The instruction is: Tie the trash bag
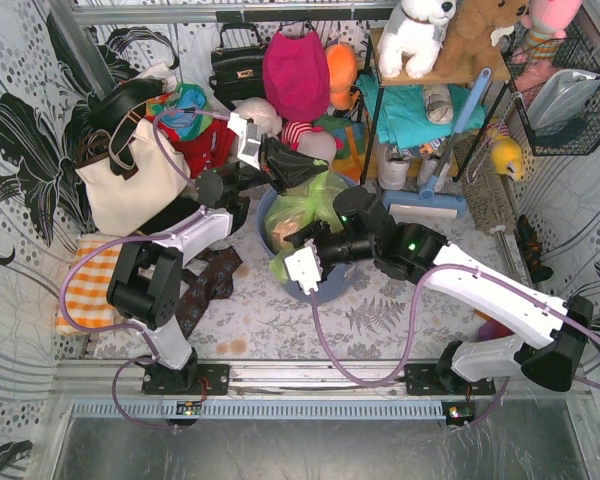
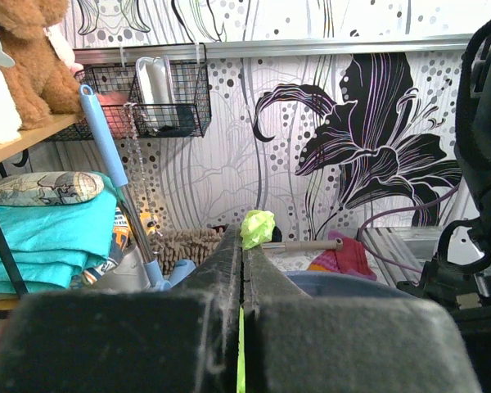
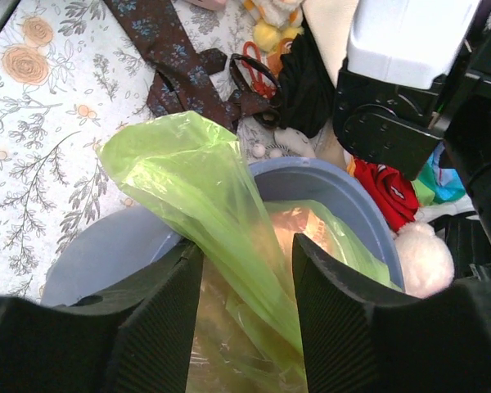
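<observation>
Green, crinkled plastic from above — the trash bag (image 1: pixel 315 200) sitting in a round blue-grey bin (image 1: pixel 268 218) at the middle of the floral surface (image 1: pixel 280 330), pinkish paper showing through, with the left tool (image 1: pixel 302 172) at its far edge, holding one flap up.

From the left wrist: fingers (image 2: pixel 221 270) pressed together, a thin sliver of green pinched in the seam and a crumpled tuft poking out at the tips.

From the right wrist: right tool (image 3: pixel 245 244) spread, a second flap rising out of the bin between its pads (image 3: pixel 159 319) — close against one, not yet pinched.

Judged to be the gathering step, with both ends to be in hand before any knot. Next move likely calling for a firm close on this flap low down, then crossing it over the other without tearing the thin film or tipping the bin.
</observation>
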Robot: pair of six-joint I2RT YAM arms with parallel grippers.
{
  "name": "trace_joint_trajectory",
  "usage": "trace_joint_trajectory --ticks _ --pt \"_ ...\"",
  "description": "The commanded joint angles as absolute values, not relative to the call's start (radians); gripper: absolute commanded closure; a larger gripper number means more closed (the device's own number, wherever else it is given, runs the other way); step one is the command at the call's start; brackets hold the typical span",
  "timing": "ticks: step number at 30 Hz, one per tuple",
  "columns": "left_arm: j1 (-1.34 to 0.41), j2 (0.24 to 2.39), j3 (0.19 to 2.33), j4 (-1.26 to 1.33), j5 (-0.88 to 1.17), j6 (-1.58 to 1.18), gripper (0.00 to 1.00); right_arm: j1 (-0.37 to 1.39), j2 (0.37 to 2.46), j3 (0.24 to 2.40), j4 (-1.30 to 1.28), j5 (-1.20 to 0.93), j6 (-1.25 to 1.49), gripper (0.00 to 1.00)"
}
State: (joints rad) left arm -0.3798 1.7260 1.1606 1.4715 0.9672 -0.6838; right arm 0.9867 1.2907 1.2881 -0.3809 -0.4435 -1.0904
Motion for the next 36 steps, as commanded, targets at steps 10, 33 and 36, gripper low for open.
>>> trace_joint_trajectory --ticks 10,33,36 --pt "-0.388 1.731 1.178 1.53 0.987 -0.688 1.0 0.987 1.297 1.321 -0.37 -0.505 -1.035 0.76" --pt "-0.392 1.702 1.205 1.064 0.774 -0.165 1.0 0.987 1.015 1.004 0.18 0.109 0.312 1.0" --pt "-0.392 1.677 1.193 1.018 0.673 -0.077 1.0 0.988 1.03 1.056 0.116 0.126 0.441 1.0"
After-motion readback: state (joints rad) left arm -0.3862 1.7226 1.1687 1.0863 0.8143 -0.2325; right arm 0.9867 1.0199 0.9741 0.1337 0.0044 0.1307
